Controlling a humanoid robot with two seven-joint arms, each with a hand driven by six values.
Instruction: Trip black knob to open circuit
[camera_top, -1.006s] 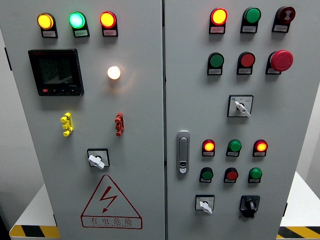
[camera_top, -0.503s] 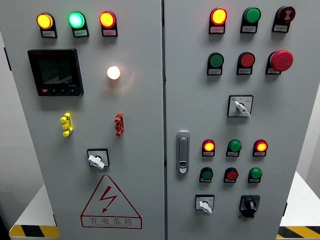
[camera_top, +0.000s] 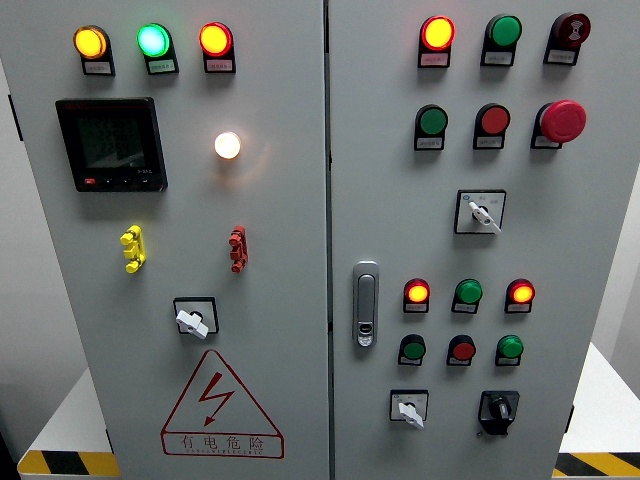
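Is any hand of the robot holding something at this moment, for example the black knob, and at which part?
Nothing is held. No robot hand shows in the head view, and the black knob at the lower right of the right door stands untouched.

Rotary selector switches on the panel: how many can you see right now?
4. White-handled one on the left door above the warning triangle; white one on the right door's middle; white one at lower right; the black knob beside it. None appear hidden.

A red triangular warning sign (camera_top: 222, 405) at the lower left of the cabinet door (camera_top: 280, 200) reads "有电危险" beneath a lightning bolt.
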